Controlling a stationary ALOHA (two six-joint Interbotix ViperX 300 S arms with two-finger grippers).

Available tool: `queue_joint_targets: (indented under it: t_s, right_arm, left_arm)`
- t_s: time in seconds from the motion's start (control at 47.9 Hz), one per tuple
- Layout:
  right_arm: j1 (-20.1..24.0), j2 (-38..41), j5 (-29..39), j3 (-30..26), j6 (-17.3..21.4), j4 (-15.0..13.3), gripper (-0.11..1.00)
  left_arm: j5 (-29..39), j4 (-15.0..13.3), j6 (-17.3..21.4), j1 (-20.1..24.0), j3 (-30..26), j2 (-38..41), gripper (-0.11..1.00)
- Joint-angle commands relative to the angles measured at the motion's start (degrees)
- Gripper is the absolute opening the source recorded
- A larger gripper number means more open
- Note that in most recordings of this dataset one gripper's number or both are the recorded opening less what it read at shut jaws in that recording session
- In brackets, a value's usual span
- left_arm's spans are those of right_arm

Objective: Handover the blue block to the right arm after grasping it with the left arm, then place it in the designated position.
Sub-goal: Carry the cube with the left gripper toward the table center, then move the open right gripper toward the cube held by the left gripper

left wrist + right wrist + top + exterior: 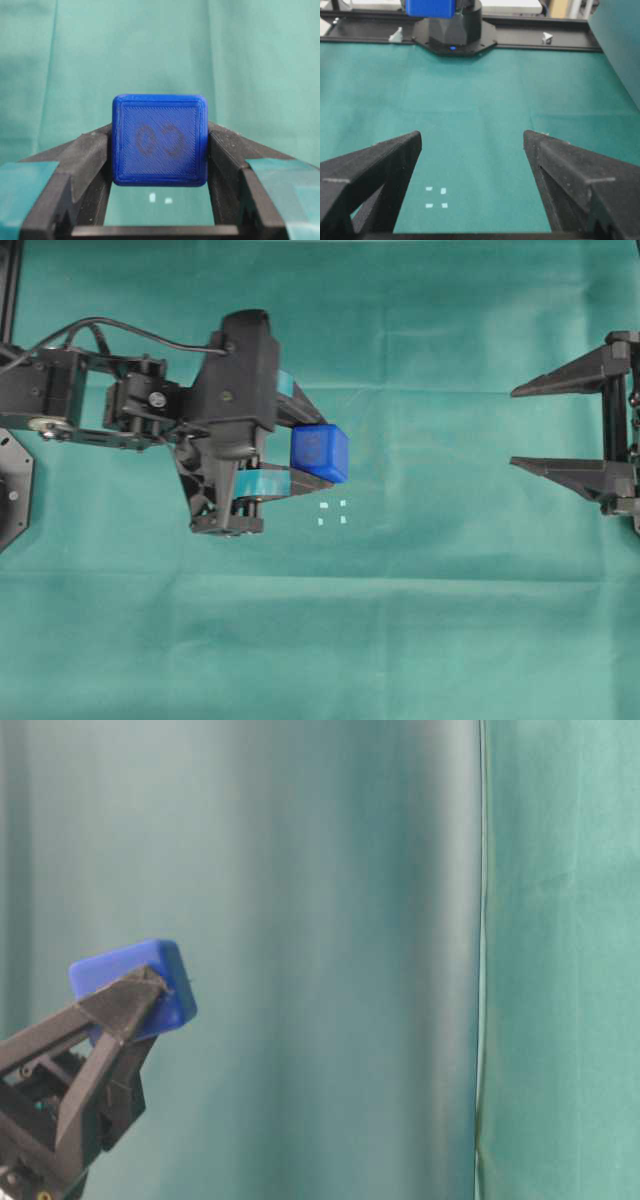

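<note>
Left gripper (322,458): clamped on the blue block (320,453), block pinched between the teal-banded fingertips and held off the cloth.
Designated position (333,512): four white marks on the green cloth (420,620), just below the block in the overhead view, unoccupied.
Right gripper (512,427): jaws spread wide, empty, well apart from the block.
Step in hand: grasp done; handover pending.
Next move: bring the block between the right jaws, with a free face left for them to grip.

A creased green cloth (420,640) covers the table; possibly another hangs behind.
</note>
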Motion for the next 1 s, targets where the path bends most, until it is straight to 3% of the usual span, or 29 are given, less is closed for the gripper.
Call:
queue_joint_targets:
  t_s: [0.0,0.459,0.876,0.98]
  right_arm:
    - [-0.09,0.26,-0.26,-1.58,-0.09,-0.09,0.93]
    - [-0.09,0.18,-0.97,-1.67,-0.18,-2.29,0.93]
    - [-0.09,0.18,-0.88,-2.29,-0.26,-4.04,0.93]
    - [-0.09,0.26,-0.44,-3.08,-0.62,-5.63,0.93]
  left_arm:
    - [-3.96,0.09,-0.09,0.09,1.23,-2.55,0.46]
    - [-26.46,-0.35,-0.35,0.09,13.01,-5.89,0.46]
    - [-28.92,-0.44,-0.53,0.09,14.59,-6.15,0.46]
    - [-28.83,-0.53,-0.53,0.18,14.68,-6.33,0.46]
